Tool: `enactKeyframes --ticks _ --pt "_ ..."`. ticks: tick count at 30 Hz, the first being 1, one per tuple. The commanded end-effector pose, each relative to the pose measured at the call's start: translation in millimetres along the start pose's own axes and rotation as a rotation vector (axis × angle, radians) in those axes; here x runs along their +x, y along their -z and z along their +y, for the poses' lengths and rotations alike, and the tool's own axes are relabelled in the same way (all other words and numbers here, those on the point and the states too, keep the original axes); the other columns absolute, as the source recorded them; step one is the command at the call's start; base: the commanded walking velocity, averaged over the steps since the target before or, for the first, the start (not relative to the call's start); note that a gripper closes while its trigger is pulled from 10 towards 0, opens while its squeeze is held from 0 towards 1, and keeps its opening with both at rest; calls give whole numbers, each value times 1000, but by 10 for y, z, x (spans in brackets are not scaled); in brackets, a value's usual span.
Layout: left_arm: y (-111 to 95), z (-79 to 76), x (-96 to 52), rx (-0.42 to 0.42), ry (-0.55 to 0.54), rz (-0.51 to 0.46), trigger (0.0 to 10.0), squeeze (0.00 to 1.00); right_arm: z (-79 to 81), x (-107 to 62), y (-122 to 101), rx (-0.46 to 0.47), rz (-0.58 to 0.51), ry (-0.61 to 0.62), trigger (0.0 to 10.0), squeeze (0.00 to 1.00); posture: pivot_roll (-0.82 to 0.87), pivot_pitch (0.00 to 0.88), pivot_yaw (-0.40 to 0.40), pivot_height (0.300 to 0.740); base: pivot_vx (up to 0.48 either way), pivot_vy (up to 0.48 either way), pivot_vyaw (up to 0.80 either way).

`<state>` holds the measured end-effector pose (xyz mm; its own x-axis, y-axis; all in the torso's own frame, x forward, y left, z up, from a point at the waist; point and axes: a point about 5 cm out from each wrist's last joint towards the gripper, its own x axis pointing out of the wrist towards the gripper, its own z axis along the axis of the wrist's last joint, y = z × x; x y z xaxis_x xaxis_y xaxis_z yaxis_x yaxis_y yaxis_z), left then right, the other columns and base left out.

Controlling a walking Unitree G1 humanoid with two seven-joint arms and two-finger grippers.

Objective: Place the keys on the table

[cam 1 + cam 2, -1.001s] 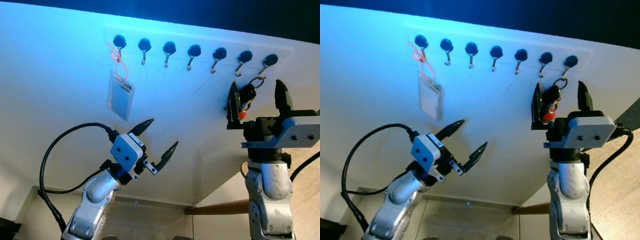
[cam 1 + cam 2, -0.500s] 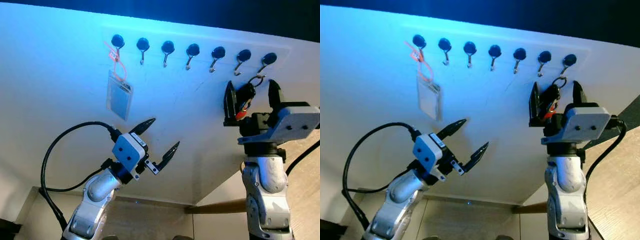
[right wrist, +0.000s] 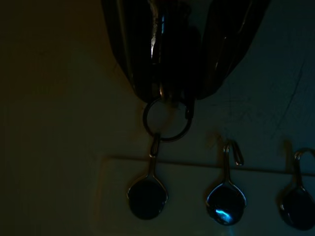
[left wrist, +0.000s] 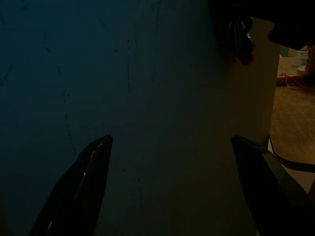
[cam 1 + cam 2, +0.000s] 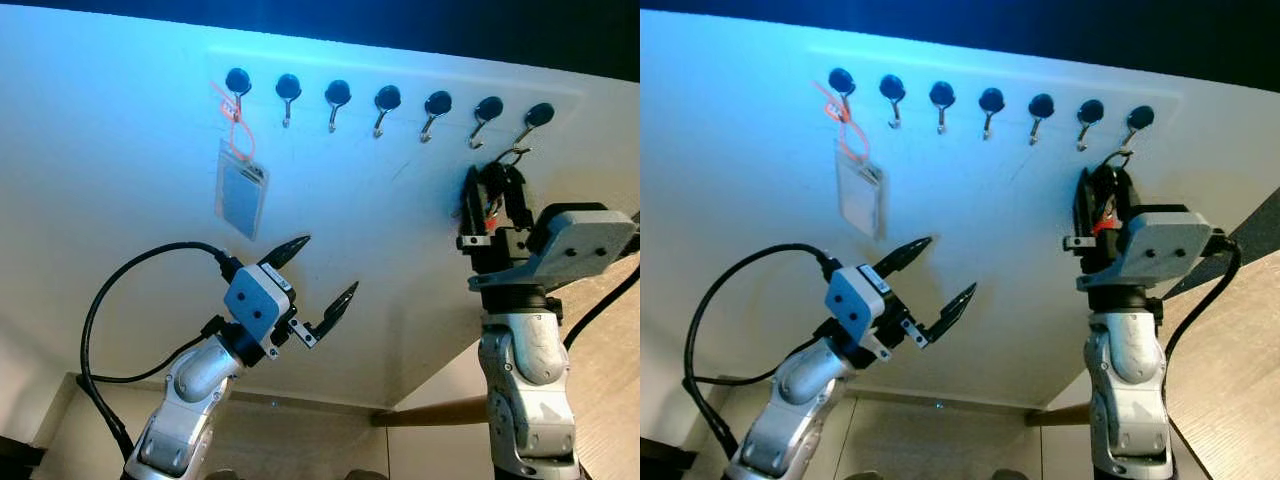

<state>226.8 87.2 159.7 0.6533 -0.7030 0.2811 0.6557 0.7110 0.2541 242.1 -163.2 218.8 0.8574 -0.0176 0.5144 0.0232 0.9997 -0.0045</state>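
A bunch of keys (image 5: 489, 203) with a red tag hangs by its ring (image 3: 166, 120) from the rightmost black hook (image 5: 538, 116) on a white wall. My right gripper (image 5: 491, 188) is raised to the wall and shut on the keys just below the ring. Most of the bunch is hidden between the fingers (image 3: 129, 54). My left gripper (image 5: 325, 267) is held up lower and to the left, open and holding nothing, away from the keys. In the dim left wrist view the keys (image 4: 241, 37) show faintly ahead.
Several black hooks (image 5: 387, 98) run in a row along the wall. A clear badge holder (image 5: 241, 196) on an orange lanyard hangs from the leftmost hook (image 5: 237, 80). The wall ends at a corner on the right, with a wooden table top beyond.
The right gripper's fingers, spread either side of the keys a second ago, have come together on them. The left arm has stayed put.
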Motion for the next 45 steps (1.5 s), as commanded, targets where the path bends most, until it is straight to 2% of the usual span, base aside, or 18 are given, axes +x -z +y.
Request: enactKeyframes --ticks 1,9,10,11,17,24,45 --pt "1 -14 -4 10 16 12 10000 0 13 -36 95 9 64 -4 10000 0 67 91 -75 740 0 0 0" --pt "3 -11 4 11 20 14 10000 0 -11 -58 131 16 87 17 10000 0 67 91 -72 740 0 0 0" --pt "2 -11 6 12 21 14 10000 0 -13 -57 131 19 87 18 980 0 67 92 -71 740 0 0 0" --pt "1 -11 6 13 21 14 10000 0 -12 -58 128 25 85 17 0 0 67 92 -71 740 0 0 0" --pt "-3 -7 8 15 19 12 10000 0 -6 -49 101 35 70 15 0 0 66 91 -72 740 0 0 0" --pt "-15 -20 5 14 21 6 10000 0 21 -8 -77 33 -22 2 0 0 62 87 -74 740 0 0 0" --pt "-29 -61 -7 6 44 2 10000 0 86 57 -337 107 -98 -4 0 0 55 86 -72 740 0 0 0"
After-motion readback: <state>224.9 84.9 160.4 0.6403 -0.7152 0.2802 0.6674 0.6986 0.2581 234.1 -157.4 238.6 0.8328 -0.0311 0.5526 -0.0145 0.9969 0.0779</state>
